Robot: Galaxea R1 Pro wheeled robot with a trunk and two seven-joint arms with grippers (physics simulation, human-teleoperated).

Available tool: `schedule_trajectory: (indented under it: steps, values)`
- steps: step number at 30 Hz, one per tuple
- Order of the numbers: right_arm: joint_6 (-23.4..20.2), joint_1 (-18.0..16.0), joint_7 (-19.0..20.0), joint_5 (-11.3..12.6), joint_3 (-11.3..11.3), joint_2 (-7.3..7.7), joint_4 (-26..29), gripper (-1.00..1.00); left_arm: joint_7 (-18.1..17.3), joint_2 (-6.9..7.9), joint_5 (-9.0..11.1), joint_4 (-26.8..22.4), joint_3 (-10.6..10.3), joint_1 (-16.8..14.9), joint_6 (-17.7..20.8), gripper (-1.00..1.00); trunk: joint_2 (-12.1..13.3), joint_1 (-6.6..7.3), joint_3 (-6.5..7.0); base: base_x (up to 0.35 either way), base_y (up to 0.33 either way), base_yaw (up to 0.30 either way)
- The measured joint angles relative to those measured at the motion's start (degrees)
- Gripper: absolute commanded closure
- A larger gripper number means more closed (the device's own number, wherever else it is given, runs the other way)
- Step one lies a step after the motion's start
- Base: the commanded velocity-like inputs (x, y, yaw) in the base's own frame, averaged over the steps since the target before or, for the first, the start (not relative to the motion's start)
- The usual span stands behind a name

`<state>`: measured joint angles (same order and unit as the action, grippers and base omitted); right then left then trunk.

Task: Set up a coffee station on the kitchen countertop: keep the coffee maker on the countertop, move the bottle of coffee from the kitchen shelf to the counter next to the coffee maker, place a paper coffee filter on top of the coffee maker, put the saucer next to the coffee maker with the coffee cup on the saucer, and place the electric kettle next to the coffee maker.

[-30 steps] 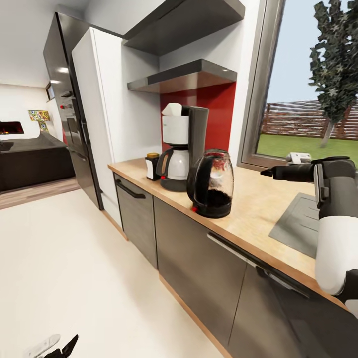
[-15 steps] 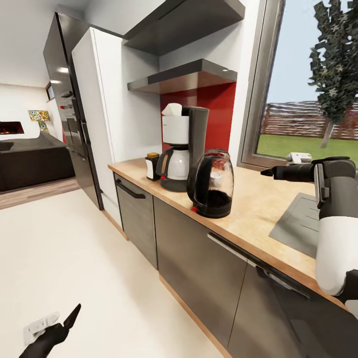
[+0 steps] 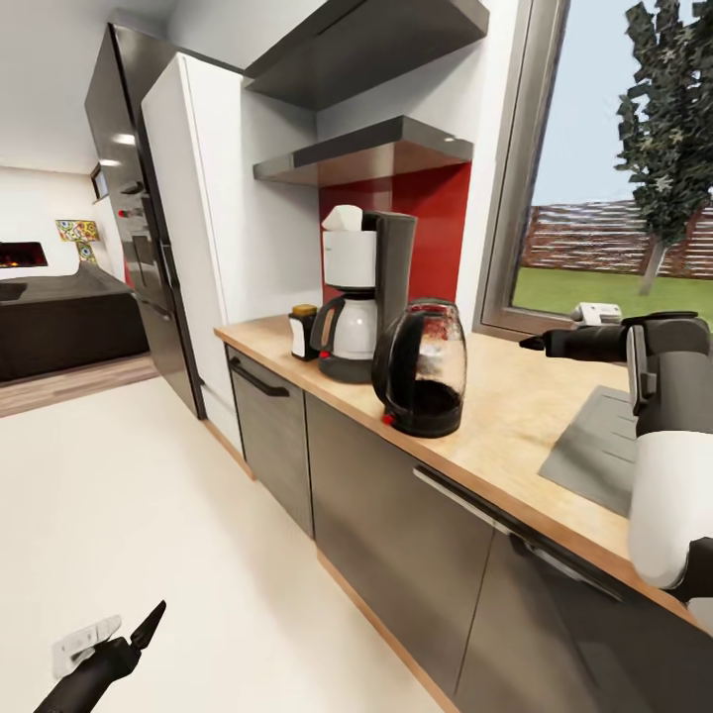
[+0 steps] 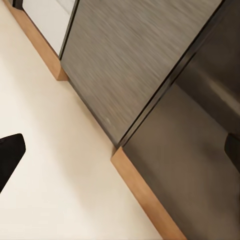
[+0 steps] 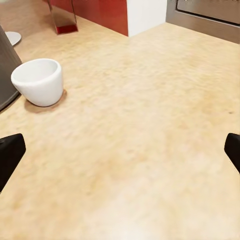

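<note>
a tall glossy black refrigerator (image 3: 134, 228) stands beside a tall white cabinet (image 3: 213, 238) — both at the far end of the pale cream floor (image 3: 149, 515). a red backsplash panel (image 3: 436, 223) meets a grey-framed window (image 3: 515, 198) — a dark green tree (image 3: 668, 129) outside.

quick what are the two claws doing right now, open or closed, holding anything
Left claw: open, empty, low beside the grey cabinet fronts.
Right claw: open, empty, over the kitchen countertop, apart from the coffee cup.

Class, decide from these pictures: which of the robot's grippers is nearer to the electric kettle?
Right. The right gripper hovers above the countertop beside the electric kettle, towards the window. The left gripper hangs low over the floor, well below the counter.
</note>
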<state>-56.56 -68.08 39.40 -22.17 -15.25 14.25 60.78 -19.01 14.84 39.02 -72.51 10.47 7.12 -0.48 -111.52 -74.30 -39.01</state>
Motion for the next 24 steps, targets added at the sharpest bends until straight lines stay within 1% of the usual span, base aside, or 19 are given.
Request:
schedule_trajectory:
  steps: [3,12,18,24]
  values:
    - [0.00,0.01,0.00,0.00,-0.04,0.00,0.00,-1.00,-0.01,0.00,-0.01,0.16,0.00,0.00,-0.02,-1.00,0.00,0.01,0.00,0.194,-0.032,0.000]
    - [0.08,0.34,-0.06,-0.03,0.03,-0.02,-0.08,-1.00,-0.01,0.00,-0.05,0.28,0.00,0.00,-0.03,-1.00,0.00,0.00,0.00,0.110,-0.029,0.000]
    - [0.08,0.36,-0.08,-0.02,0.03,-0.02,-0.09,-1.00,0.00,0.00,-0.06,0.34,0.00,0.00,-0.01,-1.00,0.00,-0.01,0.00,0.047,-0.017,0.006]
    - [0.10,0.36,-0.09,-0.14,0.07,-0.05,-0.10,-1.00,-0.01,0.02,-0.06,0.34,0.01,0.01,-0.01,-1.00,0.00,-0.01,0.00,0.009,-0.003,0.149]
